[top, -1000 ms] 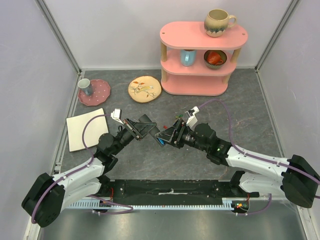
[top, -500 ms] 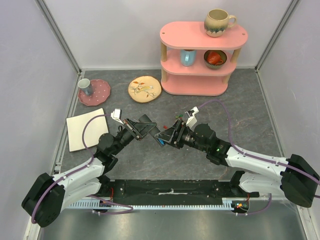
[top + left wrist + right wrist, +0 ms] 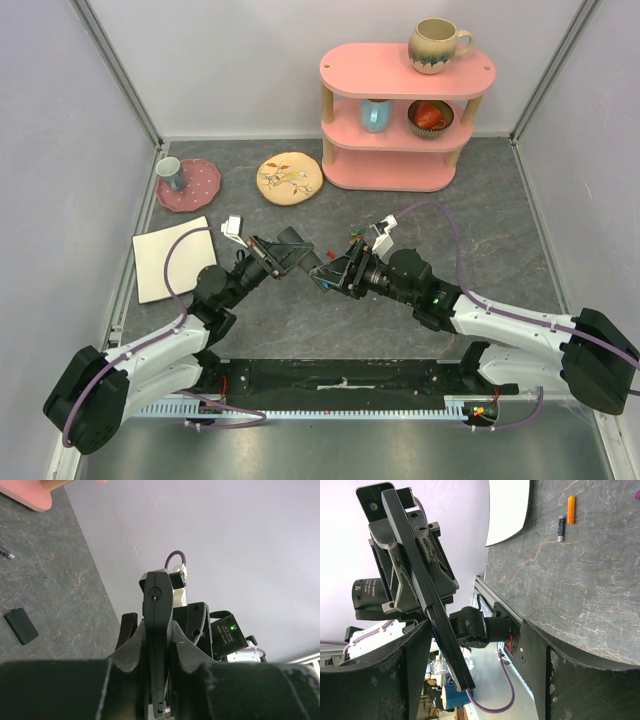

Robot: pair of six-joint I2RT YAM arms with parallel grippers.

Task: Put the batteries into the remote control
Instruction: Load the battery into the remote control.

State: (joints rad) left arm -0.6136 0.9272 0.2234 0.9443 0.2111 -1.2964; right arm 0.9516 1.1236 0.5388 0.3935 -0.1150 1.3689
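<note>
Holding the remote control (image 3: 415, 570) raised above the surface (image 3: 600, 590), the left gripper (image 3: 287, 255) had its jaws clenched on the black bar. The right gripper (image 3: 474, 629) faced it with jaws spread wide, the remote's end between them, contact unclear. An orange battery (image 3: 571, 510) and a dark battery (image 3: 561, 528) lay on the surface, just beside each other.
</note>
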